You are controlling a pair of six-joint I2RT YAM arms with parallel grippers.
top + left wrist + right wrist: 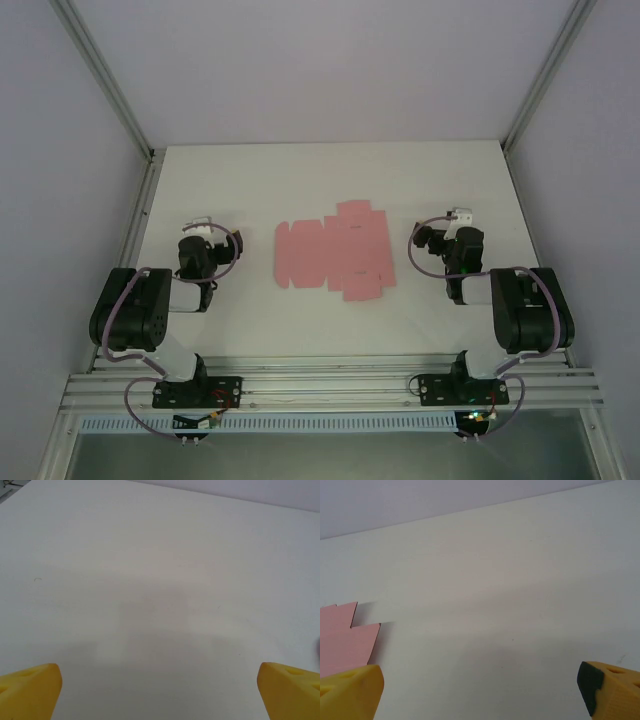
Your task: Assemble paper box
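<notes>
Paper box (333, 252) lies flat between left end effector (159, 682) and right end effector (480, 682), both apart.

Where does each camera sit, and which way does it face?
Top external: fixed above and behind, looking down at the table; left arm, right arm, left gripper and right gripper flank the flat pink paper box.
Left wrist: on the left arm, facing forward across the table; its open yellow fingers at the bottom corners.
Right wrist: likewise on the right arm; its yellow fingers below.
Shared: top external and right wrist both show the paper box.
</notes>
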